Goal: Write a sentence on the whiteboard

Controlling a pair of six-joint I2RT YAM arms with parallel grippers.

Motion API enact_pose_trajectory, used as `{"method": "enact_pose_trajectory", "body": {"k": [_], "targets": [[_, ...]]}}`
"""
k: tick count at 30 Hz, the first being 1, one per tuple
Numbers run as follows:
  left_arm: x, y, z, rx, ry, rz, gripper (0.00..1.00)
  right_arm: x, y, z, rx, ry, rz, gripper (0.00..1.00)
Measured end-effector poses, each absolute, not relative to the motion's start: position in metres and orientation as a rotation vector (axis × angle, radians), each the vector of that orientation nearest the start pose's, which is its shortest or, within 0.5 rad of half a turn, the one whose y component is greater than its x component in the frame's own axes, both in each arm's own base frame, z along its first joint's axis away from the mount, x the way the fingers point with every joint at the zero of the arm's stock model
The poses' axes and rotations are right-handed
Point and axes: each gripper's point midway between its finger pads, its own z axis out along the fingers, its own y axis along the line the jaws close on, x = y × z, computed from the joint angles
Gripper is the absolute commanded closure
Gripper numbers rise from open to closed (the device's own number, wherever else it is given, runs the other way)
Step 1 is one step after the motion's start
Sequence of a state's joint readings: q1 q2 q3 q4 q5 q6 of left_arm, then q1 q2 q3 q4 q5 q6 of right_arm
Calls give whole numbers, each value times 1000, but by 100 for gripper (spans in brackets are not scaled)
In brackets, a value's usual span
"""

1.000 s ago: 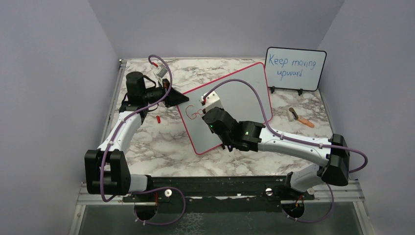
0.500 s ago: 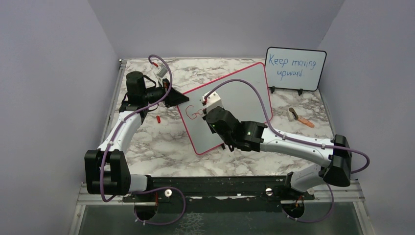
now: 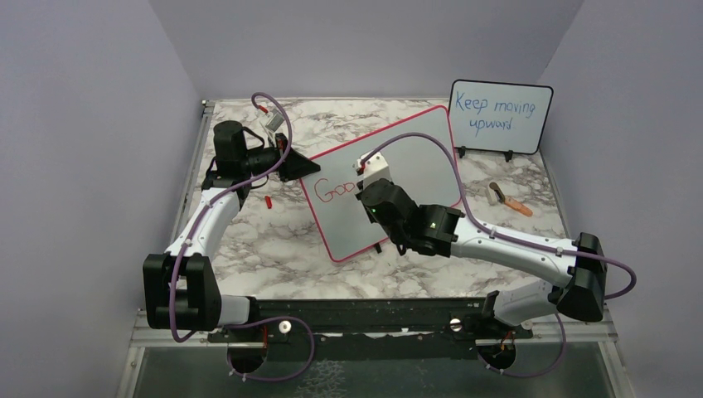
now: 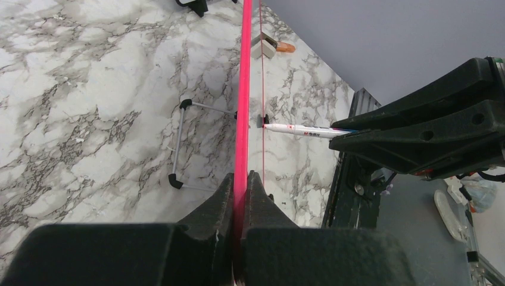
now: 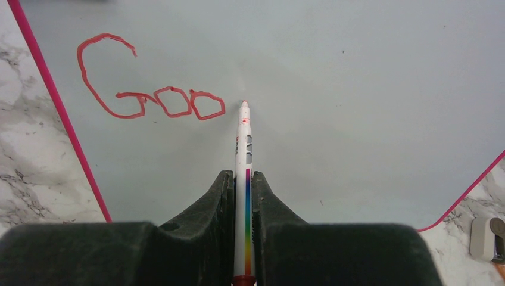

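Note:
The whiteboard [image 3: 414, 157] with its red-pink frame stands tilted in the middle of the table. Red letters "Goo" [image 3: 336, 189] are on its left part, also in the right wrist view [image 5: 155, 98]. My left gripper [image 3: 300, 168] is shut on the board's top edge [image 4: 242, 119], which runs between its fingers. My right gripper [image 3: 363, 177] is shut on a white marker [image 5: 243, 173] with a rainbow stripe. The marker's tip [image 5: 243, 103] is at the board just right of the last "o". The marker also shows in the left wrist view [image 4: 304, 130].
A smaller black-framed board [image 3: 500, 116] with blue writing stands at the back right. A small eraser and an orange item [image 3: 507, 199] lie to the right of the whiteboard. A red cap [image 3: 269, 201] lies on the marble table to its left.
The right gripper has moved right along the board with the marker. The writing has grown from "Go" to "Goo". The left gripper has not moved.

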State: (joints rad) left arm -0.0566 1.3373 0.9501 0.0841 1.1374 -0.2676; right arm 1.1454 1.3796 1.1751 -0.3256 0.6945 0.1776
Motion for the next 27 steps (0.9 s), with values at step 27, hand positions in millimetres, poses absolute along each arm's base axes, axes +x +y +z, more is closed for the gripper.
{"method": "enact_pose_trajectory", "body": {"k": [27], "targets": [[318, -182, 254, 617, 1775, -1274, 100, 265, 305, 235, -515, 1901, 110, 99]]}}
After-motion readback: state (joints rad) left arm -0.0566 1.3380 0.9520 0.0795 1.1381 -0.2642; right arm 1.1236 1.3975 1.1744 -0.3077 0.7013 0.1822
